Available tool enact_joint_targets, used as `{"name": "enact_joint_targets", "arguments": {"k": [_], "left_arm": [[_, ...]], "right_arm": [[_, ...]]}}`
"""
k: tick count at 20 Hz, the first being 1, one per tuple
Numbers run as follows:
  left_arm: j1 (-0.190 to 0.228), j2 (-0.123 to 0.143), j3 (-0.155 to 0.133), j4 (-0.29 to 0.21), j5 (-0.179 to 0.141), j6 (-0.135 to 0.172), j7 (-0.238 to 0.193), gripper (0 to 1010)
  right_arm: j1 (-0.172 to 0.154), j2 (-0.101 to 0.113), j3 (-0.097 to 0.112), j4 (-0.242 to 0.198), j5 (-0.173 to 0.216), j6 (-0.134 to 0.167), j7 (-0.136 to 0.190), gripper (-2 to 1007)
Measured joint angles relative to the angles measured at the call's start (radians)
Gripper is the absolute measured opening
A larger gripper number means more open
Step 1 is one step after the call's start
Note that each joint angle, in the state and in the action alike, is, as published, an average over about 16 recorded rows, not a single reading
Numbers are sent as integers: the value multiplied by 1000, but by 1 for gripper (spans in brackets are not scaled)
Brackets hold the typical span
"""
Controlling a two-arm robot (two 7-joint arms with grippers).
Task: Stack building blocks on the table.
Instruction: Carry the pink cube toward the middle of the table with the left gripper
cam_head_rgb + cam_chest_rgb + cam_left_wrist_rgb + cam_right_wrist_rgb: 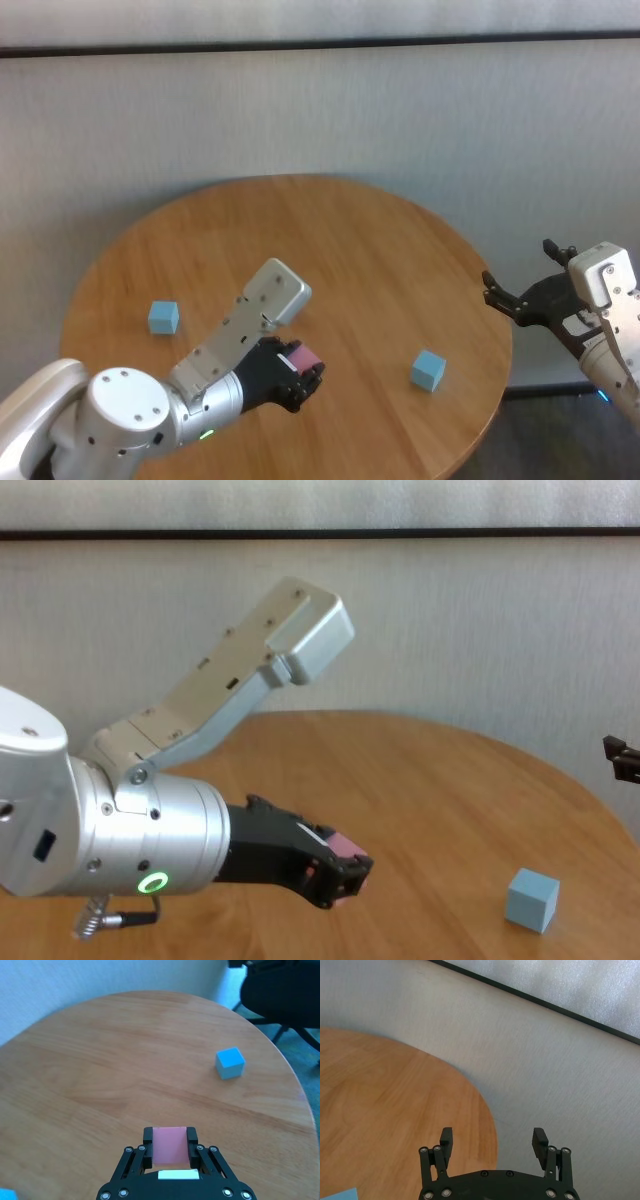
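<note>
A pink block (170,1145) sits clamped between the fingers of my left gripper (305,368), which hovers above the round wooden table (330,230) near its front middle; the same pink block (343,852) shows in the chest view. One light blue block (428,369) rests on the table to the right of that gripper, seen as well from the left wrist (230,1062) and chest (531,899). Another light blue block (163,317) lies at the left. My right gripper (510,297) hangs open and empty past the table's right edge.
A black office chair (285,995) stands beyond the table's far side in the left wrist view. A pale wall with a dark rail (320,43) runs behind the table. A corner of a blue block (340,1194) shows in the right wrist view.
</note>
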Motion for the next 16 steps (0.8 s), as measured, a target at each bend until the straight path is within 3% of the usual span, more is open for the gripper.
{"name": "enact_joint_targets", "arguments": {"k": [7,16], "left_arm": [[-18,-13,21,37,26,-6,-26,394],[-24,-15,25,53,40,-11,-31,394]], "right_arm": [[0,0,0,0,0,0,0,1001],[0,0,0,0,0,0,0,1001]]}}
